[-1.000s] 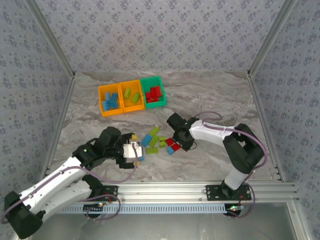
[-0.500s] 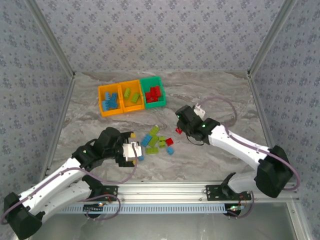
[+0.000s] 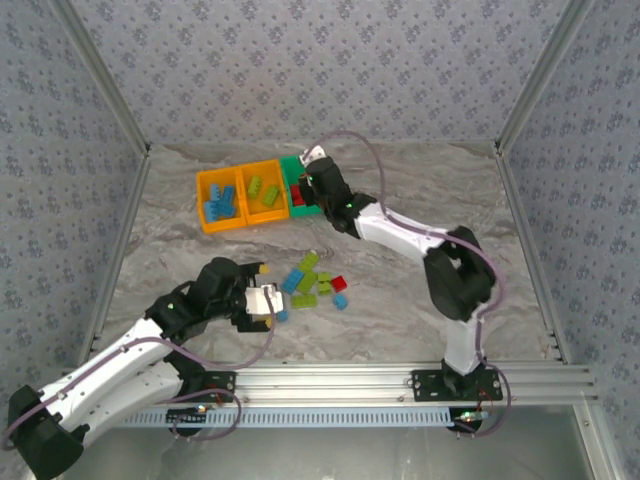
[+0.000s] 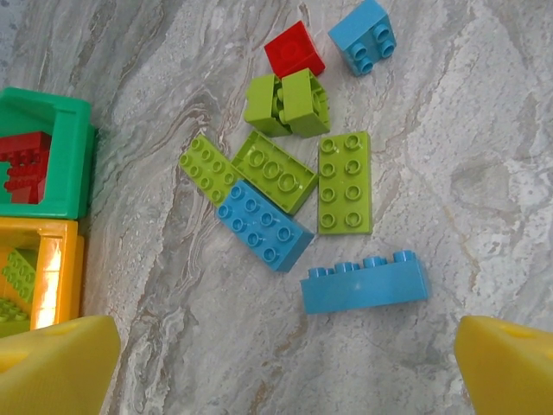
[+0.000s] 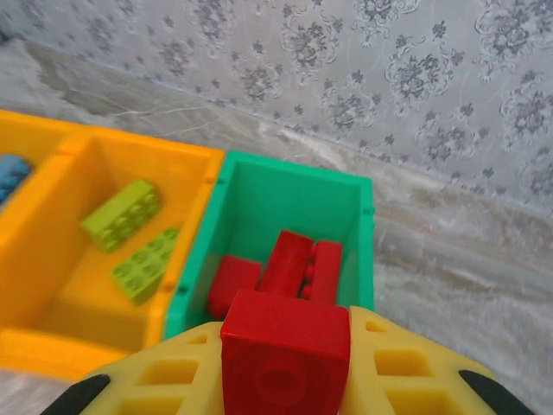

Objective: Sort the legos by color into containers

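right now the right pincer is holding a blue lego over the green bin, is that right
Not blue: the lego shut in the right pincer is red. The right wrist view shows it gripped there, over the green bin.

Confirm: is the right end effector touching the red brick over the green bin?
Touching. The right wrist view shows the red brick gripped on both sides by the right end effector, above the green bin.
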Tool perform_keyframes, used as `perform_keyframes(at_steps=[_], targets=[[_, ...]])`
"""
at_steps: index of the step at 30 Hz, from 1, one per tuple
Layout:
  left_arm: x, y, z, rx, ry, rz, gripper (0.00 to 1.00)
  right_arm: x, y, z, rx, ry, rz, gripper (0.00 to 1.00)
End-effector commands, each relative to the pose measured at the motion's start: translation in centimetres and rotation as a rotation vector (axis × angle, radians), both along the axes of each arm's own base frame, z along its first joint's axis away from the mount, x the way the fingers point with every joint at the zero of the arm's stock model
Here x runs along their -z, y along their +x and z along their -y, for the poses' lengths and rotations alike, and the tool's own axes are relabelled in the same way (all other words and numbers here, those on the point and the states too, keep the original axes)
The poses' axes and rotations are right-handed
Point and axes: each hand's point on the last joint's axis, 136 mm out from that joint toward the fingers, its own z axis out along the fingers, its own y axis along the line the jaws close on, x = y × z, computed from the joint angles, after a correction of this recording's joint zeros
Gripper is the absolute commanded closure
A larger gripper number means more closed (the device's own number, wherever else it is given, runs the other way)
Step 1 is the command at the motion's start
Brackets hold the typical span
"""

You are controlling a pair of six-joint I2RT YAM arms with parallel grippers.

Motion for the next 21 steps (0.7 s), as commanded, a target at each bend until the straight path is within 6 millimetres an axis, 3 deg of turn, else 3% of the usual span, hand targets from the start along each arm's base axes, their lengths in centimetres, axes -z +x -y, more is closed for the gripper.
perform_keyframes(at_steps=[1,5,9,13,16,21], targets=[[0.0,0.2,0.1,0.007,-0.002,0.025,0.01,1.3,3.4,0.7,0.020,-0.119,0.032,0.84],[0.1,0.2,0.1,0.002,0.001,0.028,0.01,3.3,4.4,0.7,0.011,-0.102,0.007,0.74],[0.4,0.2,0.1,0.004,0.006,0.022,0.01,3.6,4.8,-0.3,-0.021,-0.072,-0.009,0.67],[0.5,0.3,0.0,-0.001,0.015,0.022,0.01,2.6,4.8,-0.9,-0.035,-0.052,-0.007,0.56],[0.6,0.4,-0.1,-0.005,0.018,0.025,0.01,1.4,4.5,-0.7,-0.032,-0.049,-0.001,0.42],[0.6,0.5,0.0,-0.014,0.009,0.022,0.01,-2.2,2.6,0.6,-0.029,-0.018,0.007,0.36]])
